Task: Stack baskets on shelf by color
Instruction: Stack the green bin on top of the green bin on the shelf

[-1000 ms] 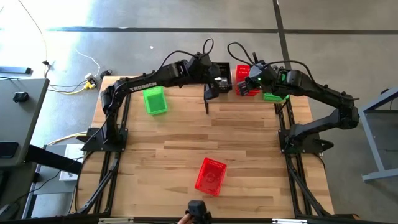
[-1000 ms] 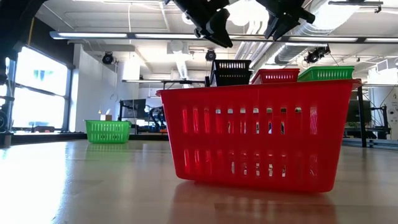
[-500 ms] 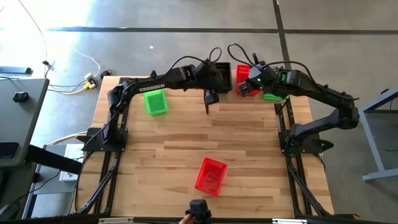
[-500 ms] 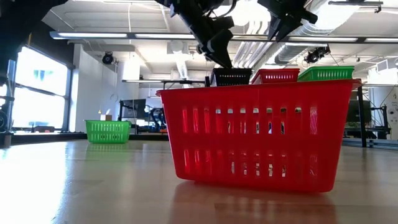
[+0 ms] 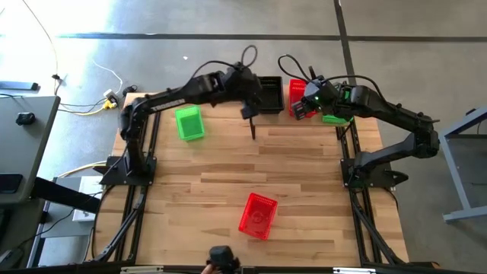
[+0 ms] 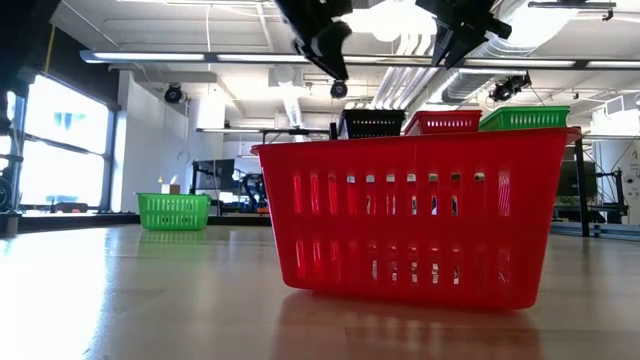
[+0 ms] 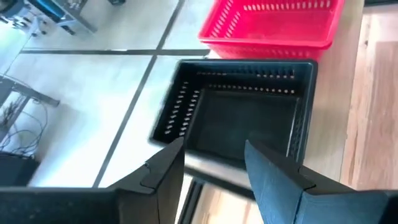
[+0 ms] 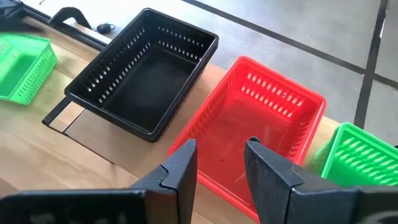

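Observation:
On the shelf (image 5: 253, 123) at the table's far edge stand black baskets (image 7: 242, 118), red baskets (image 8: 255, 130) and a green basket (image 8: 354, 155), side by side. My left gripper (image 7: 214, 146) hangs open above the left side of the black ones, touching nothing. Also open, my right gripper (image 8: 221, 146) hovers over the red ones. One green basket (image 5: 189, 122) rests on its base at the table's far left. A red basket (image 5: 258, 215) sits on its base near the near edge and fills the low view (image 6: 420, 215).
Bare wooden tabletop (image 5: 228, 171) lies between the shelf and the loose red basket. Both arm bases and their black frames stand along the table's left and right edges. The tabletop ends at the shelf.
The top black basket stood higher a second ago and has sunk into the one beneath it. My left gripper dipped down onto it, then rose and drew back toward the table's left. The right arm kept still.

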`<move>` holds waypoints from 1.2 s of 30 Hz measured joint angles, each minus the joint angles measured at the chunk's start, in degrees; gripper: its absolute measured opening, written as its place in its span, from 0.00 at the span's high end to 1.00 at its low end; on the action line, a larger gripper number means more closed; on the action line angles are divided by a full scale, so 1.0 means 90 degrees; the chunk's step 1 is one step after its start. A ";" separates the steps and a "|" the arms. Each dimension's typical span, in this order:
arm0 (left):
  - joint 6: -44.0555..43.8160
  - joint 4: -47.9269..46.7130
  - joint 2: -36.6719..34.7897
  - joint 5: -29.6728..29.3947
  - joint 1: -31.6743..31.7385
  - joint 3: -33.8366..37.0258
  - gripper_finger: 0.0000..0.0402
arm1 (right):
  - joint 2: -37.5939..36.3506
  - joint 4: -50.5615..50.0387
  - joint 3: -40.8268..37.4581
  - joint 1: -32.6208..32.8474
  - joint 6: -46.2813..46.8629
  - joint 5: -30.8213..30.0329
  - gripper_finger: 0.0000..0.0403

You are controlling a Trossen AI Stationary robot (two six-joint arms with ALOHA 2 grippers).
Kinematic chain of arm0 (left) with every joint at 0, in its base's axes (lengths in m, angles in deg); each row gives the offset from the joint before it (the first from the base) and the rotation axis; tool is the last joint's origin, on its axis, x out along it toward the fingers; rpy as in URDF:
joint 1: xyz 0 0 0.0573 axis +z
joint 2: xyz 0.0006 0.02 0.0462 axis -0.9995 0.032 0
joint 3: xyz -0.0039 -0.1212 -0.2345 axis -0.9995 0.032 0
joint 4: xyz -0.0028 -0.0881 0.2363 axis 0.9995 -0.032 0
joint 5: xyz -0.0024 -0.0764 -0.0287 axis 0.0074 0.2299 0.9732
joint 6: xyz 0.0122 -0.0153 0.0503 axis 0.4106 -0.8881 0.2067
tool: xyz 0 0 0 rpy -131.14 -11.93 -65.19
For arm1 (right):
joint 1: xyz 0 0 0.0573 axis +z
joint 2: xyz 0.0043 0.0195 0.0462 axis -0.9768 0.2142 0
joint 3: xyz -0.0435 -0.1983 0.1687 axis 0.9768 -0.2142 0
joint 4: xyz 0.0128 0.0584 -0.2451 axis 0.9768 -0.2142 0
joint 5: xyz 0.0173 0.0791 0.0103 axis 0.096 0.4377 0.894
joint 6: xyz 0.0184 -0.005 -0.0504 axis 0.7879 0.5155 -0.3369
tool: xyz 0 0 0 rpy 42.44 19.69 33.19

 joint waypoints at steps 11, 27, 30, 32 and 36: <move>-0.1674 -0.1423 -0.0930 -0.1100 0.0154 -0.0002 0.60 | 0.0000 0.0000 0.0000 0.0000 -0.0037 0.0194 0.71; -0.4383 -0.4440 -0.1349 -0.0965 0.1079 0.0918 0.60 | -0.0002 0.0000 0.0000 0.0000 -0.0053 0.0239 0.71; -0.4608 -0.4441 -0.1463 -0.0967 0.1183 0.1567 0.60 | -0.0002 0.0000 0.0000 0.0000 -0.0053 0.0269 0.71; -0.4726 -0.4336 -0.1541 -0.0963 0.1219 0.2003 0.60 | -0.0002 0.0000 0.0000 0.0000 -0.0055 0.0336 0.71; -0.4971 -0.4062 -0.1720 -0.0778 0.1290 0.2786 0.61 | -0.0002 0.0000 0.0000 0.0000 -0.0053 0.0372 0.71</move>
